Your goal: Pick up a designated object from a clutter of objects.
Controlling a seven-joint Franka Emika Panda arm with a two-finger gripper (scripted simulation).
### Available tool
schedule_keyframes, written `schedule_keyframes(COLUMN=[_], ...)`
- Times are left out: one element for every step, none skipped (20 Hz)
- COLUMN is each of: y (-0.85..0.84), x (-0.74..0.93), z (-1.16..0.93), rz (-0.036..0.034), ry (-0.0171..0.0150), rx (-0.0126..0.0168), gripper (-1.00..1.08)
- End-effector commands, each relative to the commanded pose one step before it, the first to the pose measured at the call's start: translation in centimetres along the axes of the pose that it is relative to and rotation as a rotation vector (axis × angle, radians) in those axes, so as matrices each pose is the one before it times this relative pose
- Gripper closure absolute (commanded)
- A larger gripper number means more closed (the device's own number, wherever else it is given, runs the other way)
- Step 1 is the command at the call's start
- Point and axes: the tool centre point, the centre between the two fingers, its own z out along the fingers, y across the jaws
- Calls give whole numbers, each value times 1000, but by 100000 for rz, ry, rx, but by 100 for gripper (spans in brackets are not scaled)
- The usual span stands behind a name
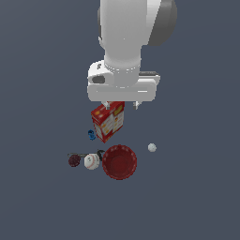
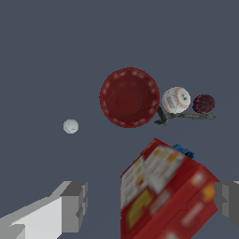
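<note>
item 1, claw (image 2: 150, 203): you see its two grey fingers (image 2: 74, 205) spread wide apart in the wrist view, one on each side of the box, holding nothing. in the exterior view the claw (image 1: 122, 105) hangs under the white arm (image 1: 126, 42), above the box top; whether the fingers touch the box you cannot tell.

item 2, box (image 1: 108, 122): red and white, printed, standing tilted on the dark counter (image 1: 197, 187). it sits behind the bowl in the exterior view.

item 3, baseball (image 1: 92, 161): white with red stitching, resting on the counter just beside the bowl, on the exterior view's left of it. in the wrist view the baseball (image 2: 176, 100) lies between the bowl (image 2: 129, 97) and the maroon ball (image 2: 203, 103). it is well apart from the claw.

item 4, bowl (image 1: 120, 161): red, round, open side up, nearest the camera in the exterior view.

item 5, maroon ball (image 1: 74, 161): dark, just beside the baseball on the exterior view's left.

item 6, thin dark piece (image 2: 186, 116): lies along the counter beside the baseball and the maroon ball; its kind you cannot tell.

item 7, blue item (image 1: 91, 135): tiny, beside the box on the exterior view's left.

item 8, pale ball (image 1: 152, 147): tiny, plain, alone on the exterior view's right of the bowl.
</note>
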Motion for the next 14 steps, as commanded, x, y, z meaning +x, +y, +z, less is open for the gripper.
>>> schedule_keyframes(y=[1, -20, -59, -99, -137, -179, -211, -184, -151, -115, -77, 10, 2, 67], x=[0, 4, 12, 19, 26, 31, 31, 20, 8, -4, -13, -19, 5, 35], z=[0, -10, -28, -47, -68, -92, -114, -107, -94, -78, -58, -26, 25, 62], rz=[0, -133, -394, -648, -900, -1157, -1325, -1117, -868, -612, -347, 0, 134, 167], ry=[0, 2, 3, 5, 6, 7, 7, 4, 2, 0, -2, 0, -2, 5], rx=[0, -38, -109, -180, -251, -326, -379, -326, -259, -190, -115, 0, 32, 75], gripper=[-92, -92, -92, -92, -92, -92, -92, -92, -92, -92, -92, -92, -92, -92])
